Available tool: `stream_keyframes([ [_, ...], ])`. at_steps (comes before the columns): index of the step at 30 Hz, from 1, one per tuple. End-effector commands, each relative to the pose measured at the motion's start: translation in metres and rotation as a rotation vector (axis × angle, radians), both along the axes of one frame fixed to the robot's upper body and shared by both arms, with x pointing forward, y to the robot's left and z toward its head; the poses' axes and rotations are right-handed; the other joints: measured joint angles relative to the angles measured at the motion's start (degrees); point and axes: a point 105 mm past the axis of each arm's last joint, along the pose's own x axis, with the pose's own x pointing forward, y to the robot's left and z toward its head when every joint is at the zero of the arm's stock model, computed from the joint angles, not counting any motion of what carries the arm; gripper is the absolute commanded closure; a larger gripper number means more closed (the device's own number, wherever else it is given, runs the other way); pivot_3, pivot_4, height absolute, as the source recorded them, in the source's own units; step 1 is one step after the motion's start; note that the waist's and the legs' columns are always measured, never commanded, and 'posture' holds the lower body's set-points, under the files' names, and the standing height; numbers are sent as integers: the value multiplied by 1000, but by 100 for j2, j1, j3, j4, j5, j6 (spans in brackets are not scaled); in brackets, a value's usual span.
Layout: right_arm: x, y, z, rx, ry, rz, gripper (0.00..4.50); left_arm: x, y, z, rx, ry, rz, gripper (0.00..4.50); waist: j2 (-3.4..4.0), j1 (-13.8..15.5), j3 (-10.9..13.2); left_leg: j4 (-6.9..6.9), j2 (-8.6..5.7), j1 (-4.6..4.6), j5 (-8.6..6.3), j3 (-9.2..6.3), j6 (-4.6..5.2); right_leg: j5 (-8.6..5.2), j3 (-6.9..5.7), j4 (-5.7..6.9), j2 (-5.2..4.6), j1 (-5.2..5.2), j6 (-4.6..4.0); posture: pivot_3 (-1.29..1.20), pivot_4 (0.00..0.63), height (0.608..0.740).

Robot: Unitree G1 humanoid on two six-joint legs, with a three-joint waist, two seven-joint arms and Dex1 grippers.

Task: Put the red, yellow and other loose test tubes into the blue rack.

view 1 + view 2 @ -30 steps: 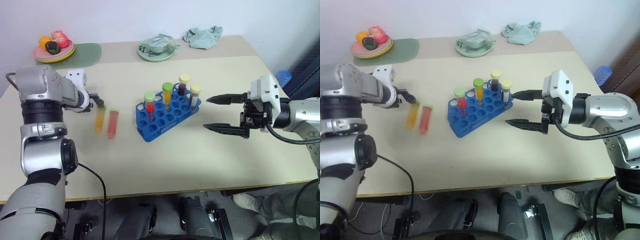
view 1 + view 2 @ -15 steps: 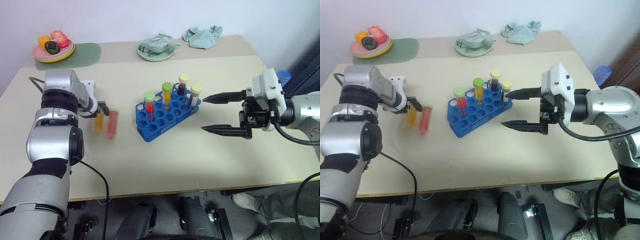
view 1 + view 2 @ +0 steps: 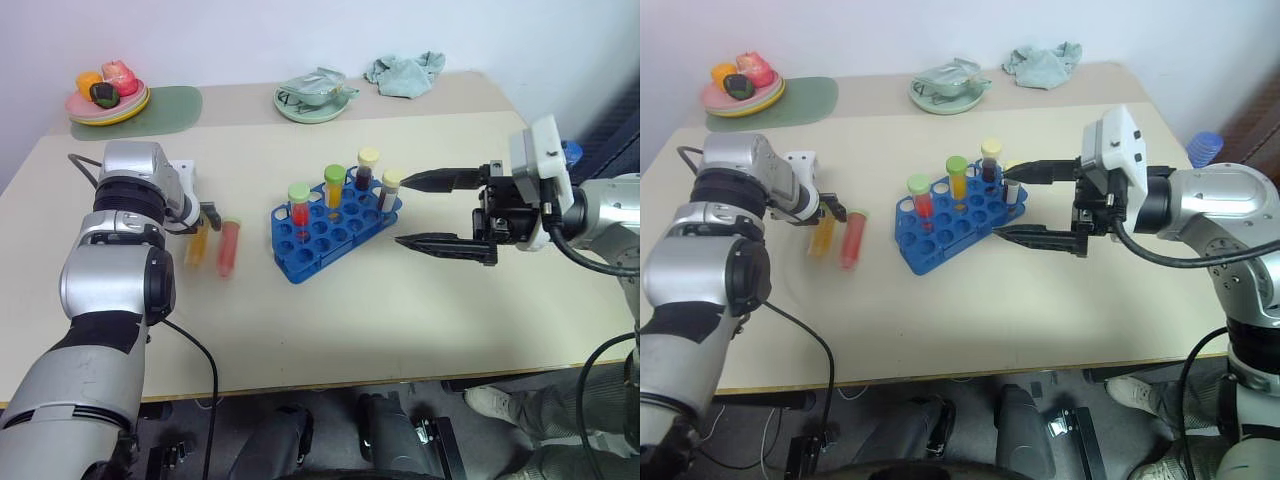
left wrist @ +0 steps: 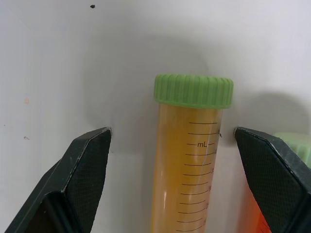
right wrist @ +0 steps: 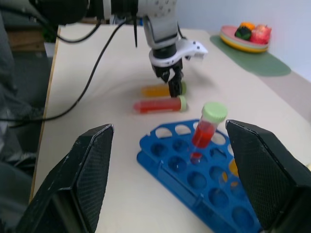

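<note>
Left fingers (image 4: 90,160) wide astride yellow tube (image 4: 189,160), right fingers (image 3: 440,178) wide, blue rack (image 3: 320,235) holding 4 tubes

Yellow tube's (image 4: 187,165) lower end beyond wrist view's edge.

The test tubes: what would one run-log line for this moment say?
left end effector: open, straddling yellow tube | red tube: lying on table | blue rack: four tubes upright | right end effector: open beside rack
</note>
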Motion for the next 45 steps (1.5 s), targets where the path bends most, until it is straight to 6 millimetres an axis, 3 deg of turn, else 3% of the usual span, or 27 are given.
stream_keyframes([
  [1, -4, 4, 10, 18, -46, 19, 750, 6, 1, 16, 2, -55, 9, 345, -1, 0, 0, 0, 0, 0, 0, 0, 0, 0, 0, 0, 0, 0, 0, 0, 150, 740],
  [3, -3, 5, 10, 21, -48, 21, 750, 6, 2, 16, 0, -54, 16, 345, -1, -1, -1, 0, 0, 0, 0, 0, 0, 0, 0, 0, 0, 0, 0, 0, 150, 740],
  [5, -3, 6, 10, 23, -49, 25, 709, 6, 3, 16, -1, -58, 23, 879, -2, -3, -1, 1, 0, -1, 0, 0, 0, 0, 0, 0, 0, 0, 0, 0, 150, 740],
  [7, -4, 7, 10, 25, -49, 28, 709, 6, 4, 16, 0, -60, 28, 1672, -2, -6, -1, 0, 0, -1, 0, 0, 0, 0, 0, 0, 0, 0, 0, 0, 150, 740],
  [11, -2, 7, 9, 27, -50, 28, 709, 4, 5, 17, -10, -51, 42, 3673, -2, -6, -1, 1, 0, 0, 0, 1, 0, 0, 0, 1, 0, -1, 0, 0, 150, 740],
  [18, 1, 8, 7, 29, -47, 44, 709, -2, 4, 23, -38, -31, 35, 3746, -3, -11, -2, 2, 0, 0, 0, 2, 0, 0, 0, 2, 0, -1, 0, 0, 150, 740],
  [22, 5, 10, 6, 34, -46, 59, 709, -10, 2, 38, -91, -54, 2, 3746, -5, -28, -1, 5, 0, -6, 0, 1, 0, 0, 0, 5, 0, -7, 0, 0, 150, 740],
  [27, 8, 12, 3, 45, -42, 76, 709, -34, 2, 73, -141, -319, -200, 3746, -3, -149, -2, 5, 0, -8, -1, 3, 1, 0, 7, 15, -3, -11, -1, 0, 150, 740],
  [31, 11, 14, 1, 59, -43, 88, 709, -66, -18, 93, -174, -524, -427, 3746, -3, -146, -2, 17, 1, -7, -1, 4, 1, 3, 3, 13, -2, -9, -4, 0, 150, 740],
  [34, 13, 14, -1, 77, -41, 88, 709, -99, -44, 97, -251, -546, -673, 3746, -5, -132, -1, 40, 1, -10, -3, 2, 2, 6, -2, 15, 0, 0, -8, 0, 150, 740],
  [37, 14, 9, 1, 107, -28, 55, 709, -126, -71, 120, -259, -792, -909, 3746, -3, -112, -2, 46, 0, -6, -6, 3, 6, 6, -3, 12, -1, 10, -9, 0, 150, 740],
  [41, 11, -2, -3, 126, -18, -23, 709, -138, -89, 128, -260, -980, -1025, 3746, -3, -35, -2, 46, 1, -3, -8, 3, 5, 7, -5, 6, -1, 16, -10, 0, 150, 740],
  [45, 6, -13, -4, 155, -18, -119, 709, -133, -114, 131, -293, -1121, -1116, 3746, -3, 17, -3, 48, 1, -4, -9, 8, 7, 8, -4, 3, -2, 17, -12, 0, 150, 740],
])
